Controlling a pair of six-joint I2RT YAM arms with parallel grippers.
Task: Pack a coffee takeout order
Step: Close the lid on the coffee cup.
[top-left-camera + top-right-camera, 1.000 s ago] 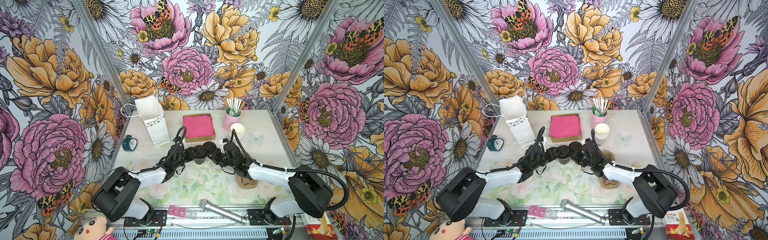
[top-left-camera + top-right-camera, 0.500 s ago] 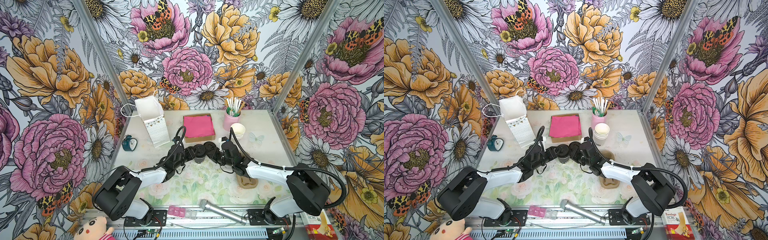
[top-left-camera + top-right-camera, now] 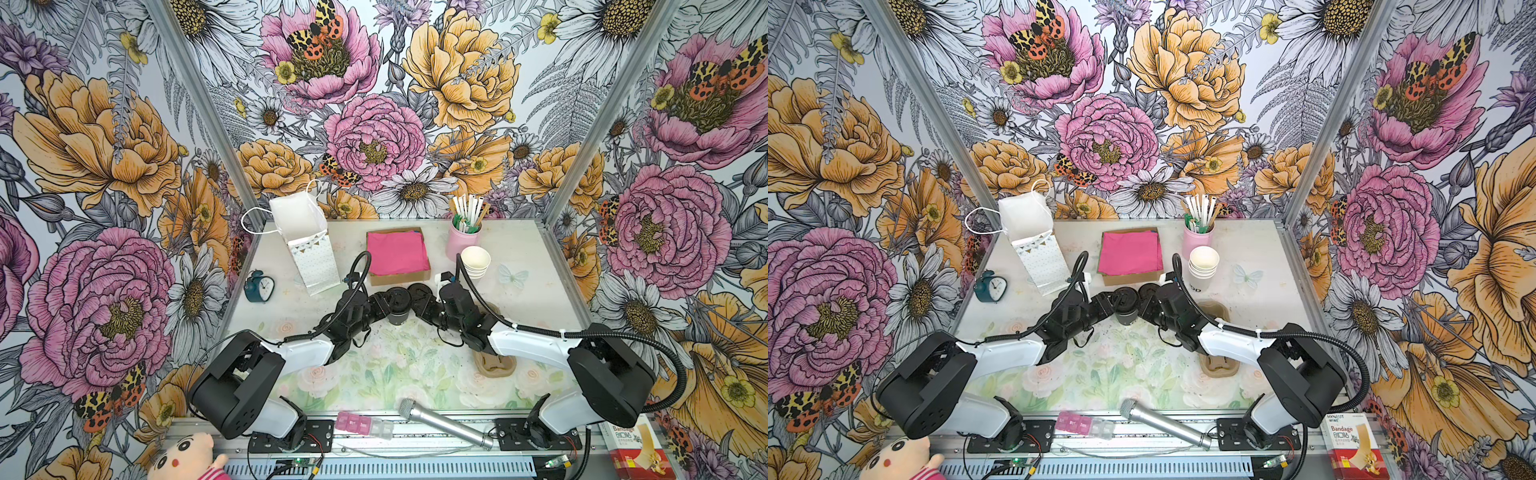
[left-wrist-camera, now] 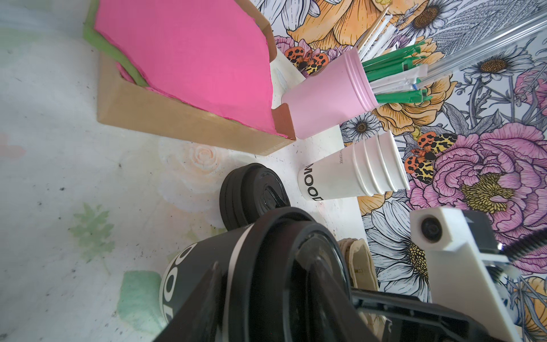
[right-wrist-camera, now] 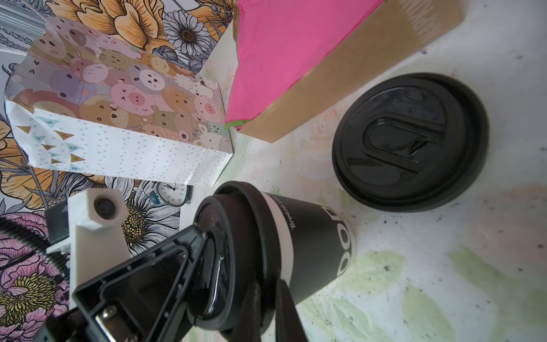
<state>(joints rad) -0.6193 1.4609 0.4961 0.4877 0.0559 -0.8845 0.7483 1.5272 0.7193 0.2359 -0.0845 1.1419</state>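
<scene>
A black paper cup [image 3: 397, 316] with white MOOD lettering stands upright mid-table, with a black lid [image 5: 236, 251] on top. My left gripper [image 3: 384, 305] is shut on it from the left, one finger along the cup wall [image 4: 204, 299] and the other across the lid. My right gripper [image 5: 268, 291] pinches the rim of that lid from the right. A second black lid [image 5: 410, 142] lies flat just behind the cup. The bright pink napkin [image 3: 397, 252] lies in a brown cardboard box. In both top views the cup [image 3: 1126, 316] sits between the two grippers.
A white paper bag [image 3: 307, 245] stands open at the back left, beside a small teal clock [image 3: 258, 286]. Stacked white cups [image 3: 476, 259] and a pink holder of straws [image 3: 463, 241] are at the back right. A pulp carrier [image 3: 496, 368] lies under my right arm. A microphone [image 3: 440, 422] lies at the front.
My right gripper has edged slightly left toward the cup's lid. The left arm and the cup have stayed in place.
</scene>
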